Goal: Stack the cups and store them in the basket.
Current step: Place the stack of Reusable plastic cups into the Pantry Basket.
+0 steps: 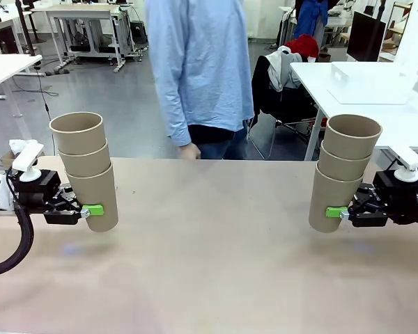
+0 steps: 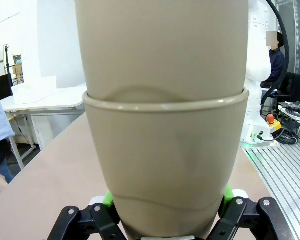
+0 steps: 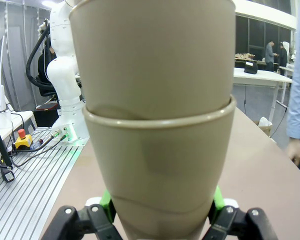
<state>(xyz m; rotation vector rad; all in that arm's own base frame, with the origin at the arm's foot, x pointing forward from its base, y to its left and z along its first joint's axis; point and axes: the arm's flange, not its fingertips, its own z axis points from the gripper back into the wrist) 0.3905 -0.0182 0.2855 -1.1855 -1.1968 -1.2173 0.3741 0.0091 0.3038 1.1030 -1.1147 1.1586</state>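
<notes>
**At both desk ends: one cup stack in each end effector**

On the robot's left side of the desk (image 1: 209, 250), I see the left end effector (image 1: 92, 209) closed on the lowest cup of the left stack (image 1: 83, 163); three tan cups nested, mouths up, the top leaning slightly outward; in the left wrist view the green pads (image 2: 108, 200) press either side of that cup's base. On the opposite side, the right end effector (image 1: 336, 211) is clamped likewise on the lowest cup of the right stack (image 1: 345, 167), also three cups, leaning slightly outward; both stacks stand well apart and seem to hang well above the desk. A white rectangular container, which I take for the basket (image 1: 366, 83), sits on a white table behind the desk's far right corner. A person (image 1: 202, 69) stands at the far edge, one hand (image 1: 189, 151) just above it.
</notes>
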